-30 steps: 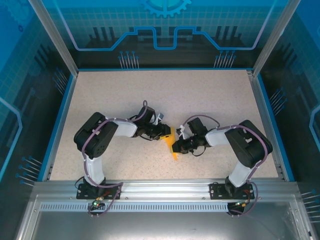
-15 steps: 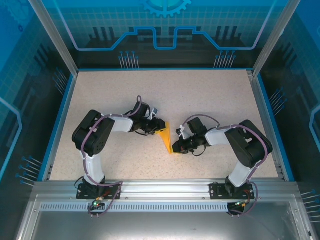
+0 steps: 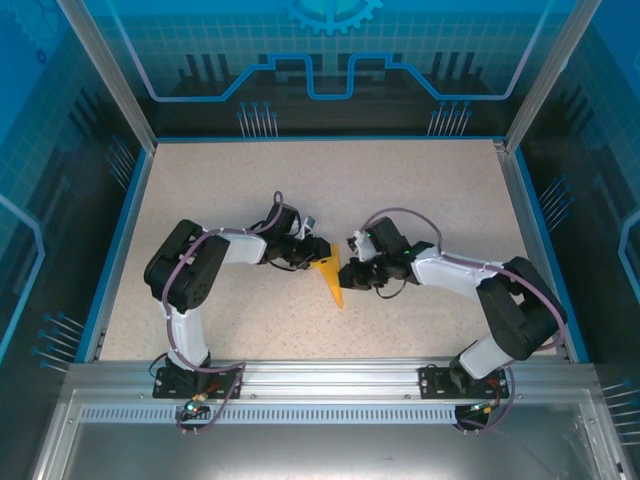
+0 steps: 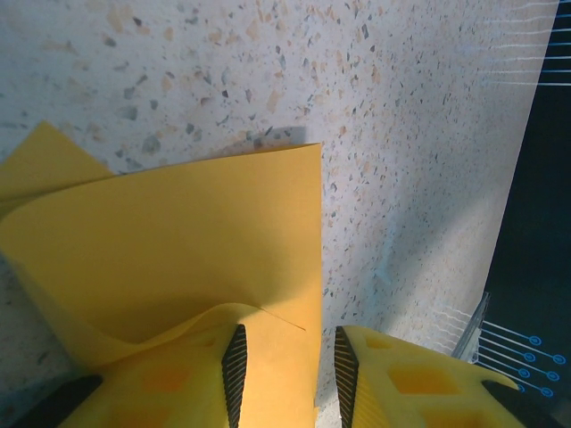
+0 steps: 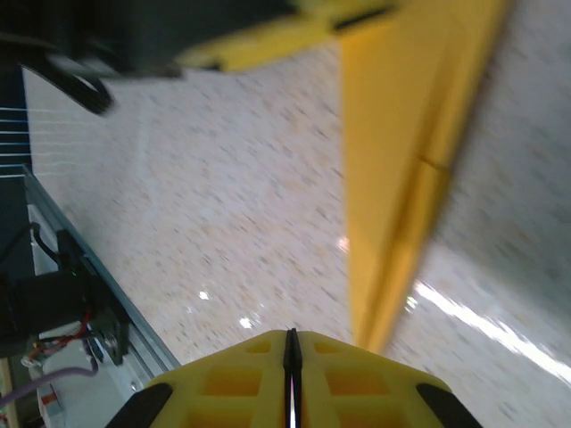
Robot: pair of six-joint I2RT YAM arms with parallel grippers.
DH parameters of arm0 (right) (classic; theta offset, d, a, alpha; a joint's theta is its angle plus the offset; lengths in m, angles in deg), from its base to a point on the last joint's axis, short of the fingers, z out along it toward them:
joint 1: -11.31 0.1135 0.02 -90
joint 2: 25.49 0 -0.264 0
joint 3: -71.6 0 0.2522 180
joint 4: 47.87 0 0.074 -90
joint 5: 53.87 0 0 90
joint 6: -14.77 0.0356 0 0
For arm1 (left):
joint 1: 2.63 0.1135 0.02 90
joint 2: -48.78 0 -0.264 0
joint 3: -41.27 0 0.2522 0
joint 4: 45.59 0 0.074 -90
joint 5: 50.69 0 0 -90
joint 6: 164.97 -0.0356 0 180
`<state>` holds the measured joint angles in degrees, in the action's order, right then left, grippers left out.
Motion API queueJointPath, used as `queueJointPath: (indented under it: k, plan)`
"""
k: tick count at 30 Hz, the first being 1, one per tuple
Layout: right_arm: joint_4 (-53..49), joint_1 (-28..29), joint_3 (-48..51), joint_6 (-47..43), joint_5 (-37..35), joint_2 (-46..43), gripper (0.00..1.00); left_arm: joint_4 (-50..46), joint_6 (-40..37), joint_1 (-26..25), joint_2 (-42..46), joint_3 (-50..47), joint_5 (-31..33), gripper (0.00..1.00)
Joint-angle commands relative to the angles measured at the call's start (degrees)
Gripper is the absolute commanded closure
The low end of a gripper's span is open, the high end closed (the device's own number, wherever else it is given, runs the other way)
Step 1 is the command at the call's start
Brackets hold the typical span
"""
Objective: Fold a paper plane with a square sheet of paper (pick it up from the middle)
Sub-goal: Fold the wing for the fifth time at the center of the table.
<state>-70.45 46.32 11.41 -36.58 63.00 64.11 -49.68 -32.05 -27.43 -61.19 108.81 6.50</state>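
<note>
The orange-yellow sheet of paper [image 3: 331, 277] lies mid-table, folded into a slim wedge like a paper plane, with its tip toward the near edge. My left gripper [image 3: 317, 254] sits at its wide far end. In the left wrist view the folded paper [image 4: 178, 241] bulges over the left finger [image 4: 161, 383] and lies across the gap of the left gripper [image 4: 287, 357], whose jaws stand apart. My right gripper [image 3: 352, 277] is just right of the paper. In the right wrist view the right gripper [image 5: 291, 341] is shut and empty, with the paper [image 5: 401, 152] beside it.
A speckled tabletop [image 3: 420, 190] with a blue rim [image 3: 118, 250] stretches far beyond the arms. The aluminium rail [image 3: 330, 375] with both arm bases runs along the near edge. That rail [image 5: 62, 303] also shows in the right wrist view.
The paper has gone from bunched up between both grippers to a flat pointed wedge. The left gripper drew back left. The right gripper shifted a little farther from the near edge, its arm swinging out.
</note>
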Motion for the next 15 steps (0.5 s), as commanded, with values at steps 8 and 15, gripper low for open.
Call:
queueJointPath:
  k: [8,15]
  plan:
    - [4.7,5.0,-4.5,6.9,-6.5,13.8,0.91,-1.2,-0.4,0.5,-2.3,0.0,-0.8,0.64]
    - [6.1,3.6,2.7,5.9,-2.0,13.2,0.91,-2.3,-1.5,0.5,-1.7,-0.1,-0.6,0.65]
